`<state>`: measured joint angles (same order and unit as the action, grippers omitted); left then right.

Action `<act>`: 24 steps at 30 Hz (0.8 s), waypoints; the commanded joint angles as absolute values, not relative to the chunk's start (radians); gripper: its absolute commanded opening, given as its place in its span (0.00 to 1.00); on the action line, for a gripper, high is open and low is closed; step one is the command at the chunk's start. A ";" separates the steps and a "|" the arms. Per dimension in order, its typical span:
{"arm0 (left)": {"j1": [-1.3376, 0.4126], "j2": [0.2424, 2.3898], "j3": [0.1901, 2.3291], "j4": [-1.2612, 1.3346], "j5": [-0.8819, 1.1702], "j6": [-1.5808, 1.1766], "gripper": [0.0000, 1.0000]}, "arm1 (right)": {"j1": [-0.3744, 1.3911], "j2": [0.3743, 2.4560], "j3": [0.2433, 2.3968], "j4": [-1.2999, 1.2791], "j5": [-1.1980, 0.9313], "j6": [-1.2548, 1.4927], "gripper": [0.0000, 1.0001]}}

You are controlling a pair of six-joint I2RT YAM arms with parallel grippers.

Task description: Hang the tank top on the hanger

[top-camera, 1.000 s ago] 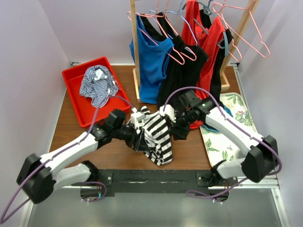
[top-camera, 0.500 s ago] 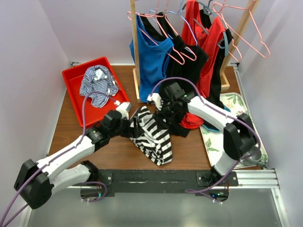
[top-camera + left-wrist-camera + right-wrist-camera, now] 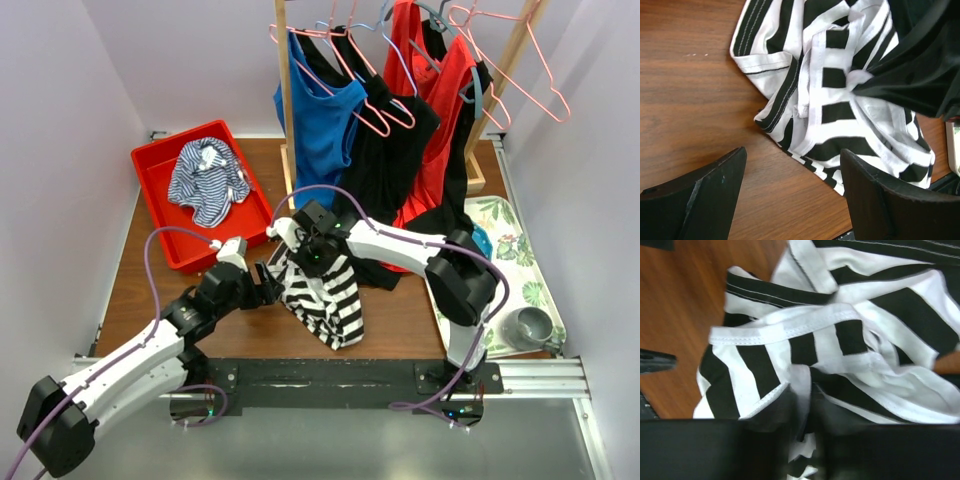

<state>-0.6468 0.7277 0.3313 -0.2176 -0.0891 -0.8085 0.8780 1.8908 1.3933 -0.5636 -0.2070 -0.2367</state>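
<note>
Hard to read first. In the left wrist view a dark shape (image 3: 920,60) covers the tank top's (image 3: 840,110) upper right, and I cannot tell whether it is cloth or arm. In the right wrist view the right gripper's (image 3: 802,427) fingers are only a black blur along the bottom edge. From above, that gripper is mostly hidden under its own wrist. The rack's (image 3: 285,110) rail and most hanger hooks are cut off by the top of the frame.

At the far left a red tray (image 3: 155,205) holds a thin-striped garment (image 3: 207,180). The left gripper (image 3: 792,150) is spread wide and grasps nothing. Its fingers (image 3: 715,195) hang over bare table (image 3: 695,100), with the tank top's near hem just beyond the tips.

The tank top lies crumpled on the table near the front middle. The right gripper is on its upper part, and a bunched fold runs down between the blurred fingers, so it looks clamped on the fabric.

Blue (image 3: 322,125), black (image 3: 385,155) and red (image 3: 445,110) tops hang on the rack. The bare pink hanger (image 3: 548,70) hangs at the rack's right end, well apart from the tank top. A floral tray (image 3: 500,255) lies on the right, with a grey cup (image 3: 527,326) at its near end
</note>
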 commanded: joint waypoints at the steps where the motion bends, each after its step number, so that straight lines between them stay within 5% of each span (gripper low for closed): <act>1: -0.640 0.747 0.350 -0.118 -0.048 -0.753 0.80 | 0.864 1.725 1.384 -0.584 -0.077 -0.278 0.05; 10: -0.638 0.931 0.504 -0.016 0.084 -0.499 0.81 | 0.661 1.306 1.171 -0.782 -0.193 -0.506 0.00; 17: -0.629 1.124 0.601 0.132 0.319 -0.483 0.81 | 0.641 1.177 0.904 -0.864 -0.184 -0.661 0.01; 24: -0.632 1.250 0.640 0.242 0.503 -0.531 0.81 | 0.624 1.060 0.814 -0.957 -0.186 -0.701 0.50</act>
